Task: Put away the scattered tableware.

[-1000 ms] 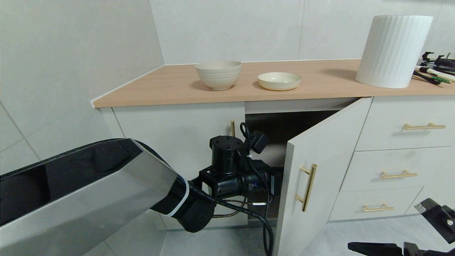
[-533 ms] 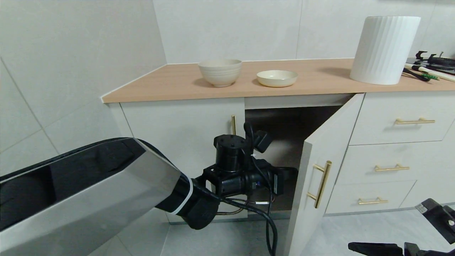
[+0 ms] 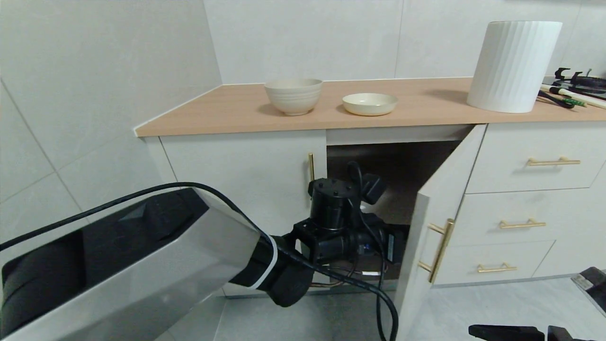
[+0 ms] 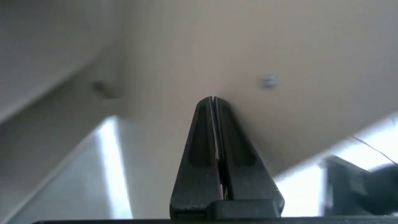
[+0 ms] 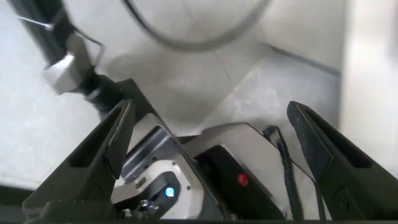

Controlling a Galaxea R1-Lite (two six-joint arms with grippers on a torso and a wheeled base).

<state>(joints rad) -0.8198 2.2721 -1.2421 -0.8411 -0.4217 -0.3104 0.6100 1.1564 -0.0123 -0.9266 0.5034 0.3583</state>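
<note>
Pale tiled walls meet a wooden countertop (image 3: 227,111). On it a cream bowl (image 3: 293,96) sits towards the left, and a shallow dish (image 3: 369,103) lies just to its right, not touching it. A tall ribbed white canister (image 3: 513,66) stands at the far right. Below, the cabinet door (image 3: 442,222) hangs open. The left gripper (image 4: 214,109) is at the cabinet opening, fingers nearly closed. The right gripper (image 5: 211,124) is low at the near right, over the floor, fingers spread wide.

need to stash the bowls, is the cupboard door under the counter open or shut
Open: the cabinet door stands swung outward, and the dark cabinet interior shows beside it.
</note>
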